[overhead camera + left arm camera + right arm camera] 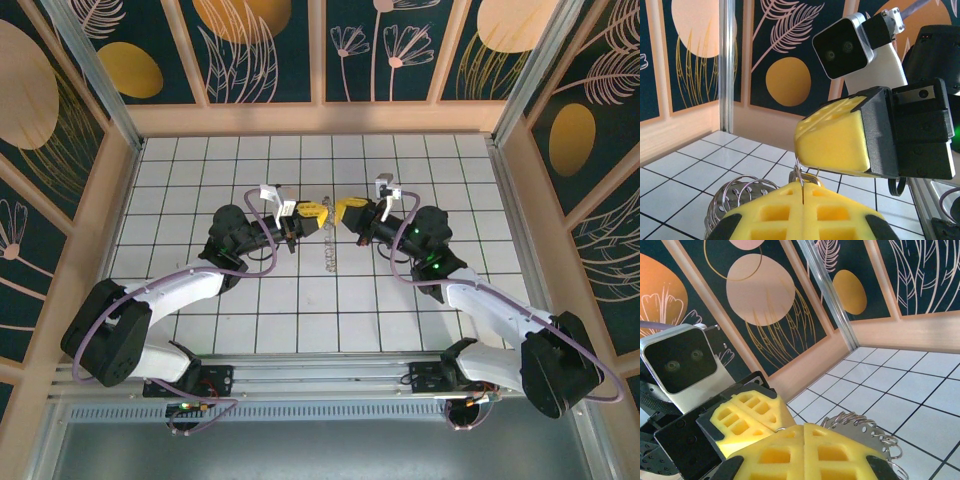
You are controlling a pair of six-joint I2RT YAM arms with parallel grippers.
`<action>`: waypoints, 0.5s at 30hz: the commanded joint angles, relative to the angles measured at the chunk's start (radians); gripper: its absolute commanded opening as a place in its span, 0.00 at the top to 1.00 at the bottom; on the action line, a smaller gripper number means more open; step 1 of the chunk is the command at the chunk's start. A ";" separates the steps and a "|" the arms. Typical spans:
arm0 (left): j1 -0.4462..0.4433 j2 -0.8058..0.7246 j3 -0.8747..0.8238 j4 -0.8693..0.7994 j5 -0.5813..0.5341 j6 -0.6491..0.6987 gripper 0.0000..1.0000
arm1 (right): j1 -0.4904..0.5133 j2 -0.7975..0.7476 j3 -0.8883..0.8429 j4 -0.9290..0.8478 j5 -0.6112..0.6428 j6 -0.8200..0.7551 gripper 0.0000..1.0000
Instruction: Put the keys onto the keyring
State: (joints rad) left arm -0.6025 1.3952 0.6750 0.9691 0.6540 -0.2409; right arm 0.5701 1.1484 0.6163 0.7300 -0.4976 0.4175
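Overhead first: white tiled table top [180, 190] ruled by dark grid lines, fenced by peach wooden rails [320, 118] and aluminium posts [92, 72], backed on the far, left and right sides by dark teal wall panels [260, 50] with orange discs and pale line-drawn plants.

From above, the whole layout: white-and-black left arm [180, 292] and right arm [495, 308] bent inward from the near edge, left gripper [312, 213] and right gripper [347, 210] nose to nose over mid-table, yellow tips almost touching. Just beneath them, large thin silvery-grey metal keyring [331, 255], reduced to a faint bumpy streak.

Closer, from the left wrist: left gripper [802, 200] pressed shut, a loop of keyring [740, 192] wire rising straight out of the seam, pinched there; right gripper [832, 137] side-on just above that loop.

From the right wrist: right gripper [803, 442] closed tight too, any hold on the wire impossible to tell; left gripper [745, 417] close at the left. Up close, keyring [860, 430] a flat grey metal disc with holes round its edge, small rings along the rim.
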 commanded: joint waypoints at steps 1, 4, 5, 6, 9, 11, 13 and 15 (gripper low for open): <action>-0.010 -0.026 0.008 0.085 0.027 -0.012 1.00 | -0.010 -0.003 -0.013 0.039 0.013 0.001 1.00; -0.009 -0.027 0.007 0.093 0.023 -0.015 1.00 | -0.010 0.000 -0.016 0.043 0.003 0.004 1.00; -0.009 -0.025 0.006 0.096 0.021 -0.015 1.00 | -0.011 0.002 -0.016 0.045 -0.002 0.007 1.00; -0.009 -0.025 0.006 0.099 0.021 -0.017 1.00 | -0.010 0.004 -0.018 0.047 -0.008 0.010 1.00; -0.009 -0.023 0.006 0.110 0.019 -0.020 1.00 | -0.010 0.012 -0.025 0.056 -0.018 0.021 1.00; -0.009 -0.024 0.005 0.118 0.015 -0.023 1.00 | -0.010 0.014 -0.035 0.071 -0.024 0.031 1.00; -0.009 -0.022 0.005 0.124 0.015 -0.026 1.00 | -0.010 0.020 -0.043 0.086 -0.031 0.044 1.00; -0.009 -0.021 0.006 0.128 0.015 -0.028 1.00 | -0.010 0.026 -0.049 0.106 -0.042 0.060 1.00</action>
State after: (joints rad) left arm -0.6025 1.3952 0.6743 0.9916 0.6540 -0.2493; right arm 0.5690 1.1587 0.5903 0.7807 -0.5209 0.4507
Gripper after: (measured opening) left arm 0.050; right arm 0.051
